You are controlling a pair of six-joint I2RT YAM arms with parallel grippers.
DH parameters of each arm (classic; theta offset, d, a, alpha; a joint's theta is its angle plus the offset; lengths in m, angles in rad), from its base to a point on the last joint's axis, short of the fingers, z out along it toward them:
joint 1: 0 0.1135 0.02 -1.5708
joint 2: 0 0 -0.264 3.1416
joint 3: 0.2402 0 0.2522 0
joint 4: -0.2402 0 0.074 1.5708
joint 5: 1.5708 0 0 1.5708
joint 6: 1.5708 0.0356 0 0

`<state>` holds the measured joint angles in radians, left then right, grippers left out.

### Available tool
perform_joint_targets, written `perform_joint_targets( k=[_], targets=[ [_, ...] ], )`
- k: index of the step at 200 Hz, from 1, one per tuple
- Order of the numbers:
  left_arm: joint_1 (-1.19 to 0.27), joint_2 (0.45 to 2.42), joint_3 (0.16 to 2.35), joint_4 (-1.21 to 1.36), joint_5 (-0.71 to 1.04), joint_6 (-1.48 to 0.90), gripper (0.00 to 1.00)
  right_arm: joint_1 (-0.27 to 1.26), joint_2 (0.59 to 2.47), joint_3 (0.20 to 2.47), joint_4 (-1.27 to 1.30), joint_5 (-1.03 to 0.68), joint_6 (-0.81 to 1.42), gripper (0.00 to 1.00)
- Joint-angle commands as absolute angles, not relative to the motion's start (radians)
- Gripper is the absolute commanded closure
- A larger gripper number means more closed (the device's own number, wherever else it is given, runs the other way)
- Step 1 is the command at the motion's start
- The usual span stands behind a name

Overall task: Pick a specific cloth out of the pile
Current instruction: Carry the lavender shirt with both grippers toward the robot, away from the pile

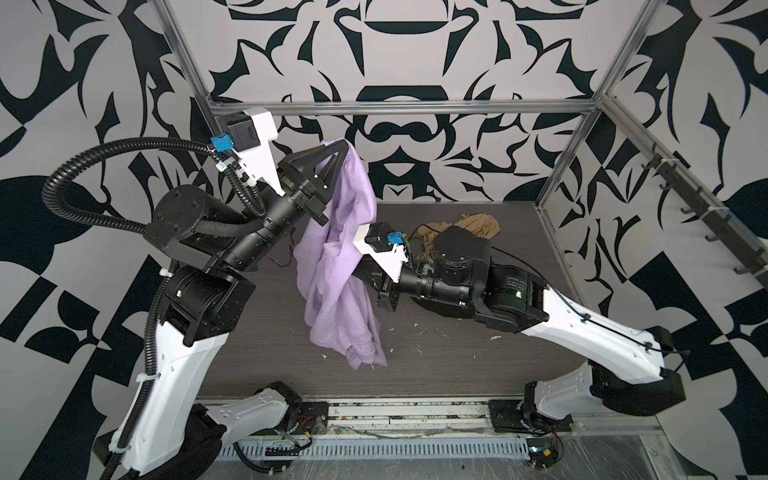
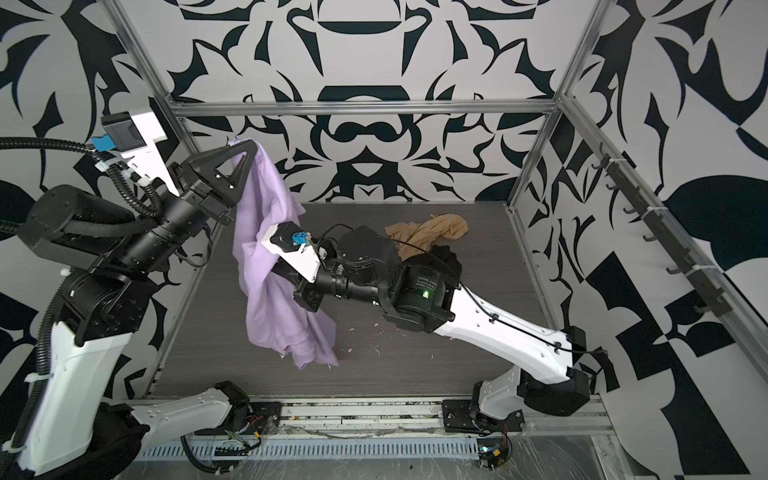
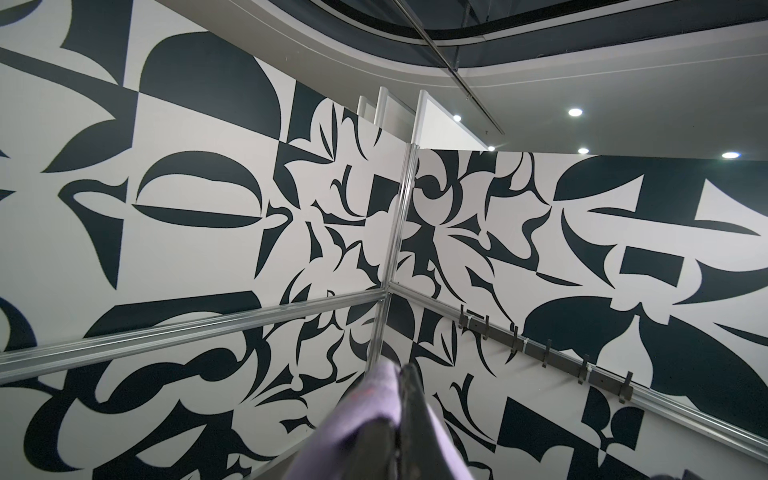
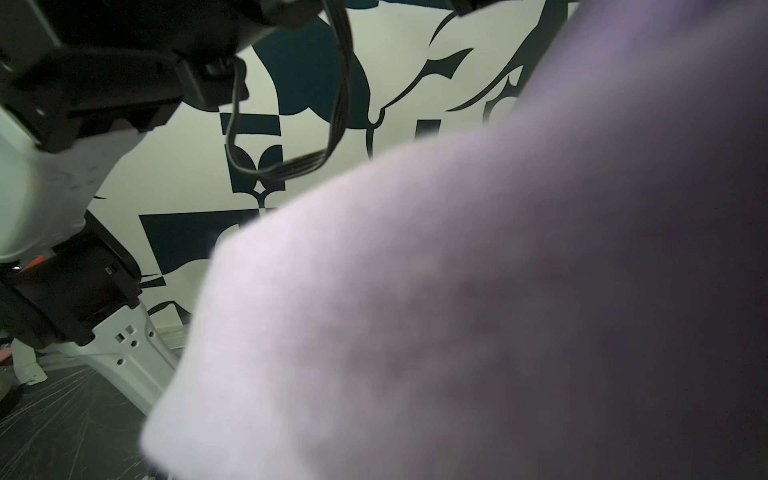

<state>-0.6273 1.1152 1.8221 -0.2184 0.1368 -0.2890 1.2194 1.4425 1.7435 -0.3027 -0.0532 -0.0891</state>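
The left gripper [image 1: 341,144] [image 2: 244,144] is positioned high above the left half of the table [image 1: 457,365] [image 2: 415,365], with its jaws clamped together on the top edge of the cloth [image 1: 345,266] [image 2: 270,266]. The cloth, lilac and plain, hangs from this grip in one long bunched column, clear of the pile [image 2: 432,237]. Whether its lower hem touches the table cannot be determined. In the left wrist view, lilac fabric [image 3: 365,419] lies directly against a black finger [image 3: 412,395]. The right gripper [image 2: 291,277] reaches across the middle into the hanging cloth at about mid-height. Its fingers are buried in the folds. The jaws are closed, but the views do not confirm whether fabric is pinched between them. In the right wrist view, blurred lilac fabric [image 4: 457,291] covers most of the frame. The pile lies at the far right of the table, well apart from the cloth, and consists of a crumpled tan-beige cloth [image 1: 461,226] [image 2: 432,228] with a black cloth [image 2: 448,254] just beside it, partly hidden behind the right arm.
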Motion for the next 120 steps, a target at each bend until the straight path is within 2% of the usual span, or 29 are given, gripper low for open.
perform_joint_targets(
  k=[1, 51, 91, 120],
  targets=[
    [-0.623, 1.083, 1.792, -0.254, 0.116, -0.259, 1.0, 1.228, 1.39, 1.703, -0.191, -0.036, -0.066, 1.0],
    [-0.623, 0.983, 1.616, -0.281, 0.063, -0.275, 1.0, 1.229, 1.347, 1.484, -0.114, 0.016, -0.128, 1.0],
    [-0.623, 0.947, 1.55, -0.328, 0.036, -0.308, 1.0, 1.226, 1.331, 1.387, -0.079, 0.081, -0.168, 1.0],
    [-0.623, 0.942, 1.534, -0.369, 0.025, -0.328, 1.0, 1.196, 1.305, 1.329, -0.089, 0.065, -0.16, 1.0]
  ],
)
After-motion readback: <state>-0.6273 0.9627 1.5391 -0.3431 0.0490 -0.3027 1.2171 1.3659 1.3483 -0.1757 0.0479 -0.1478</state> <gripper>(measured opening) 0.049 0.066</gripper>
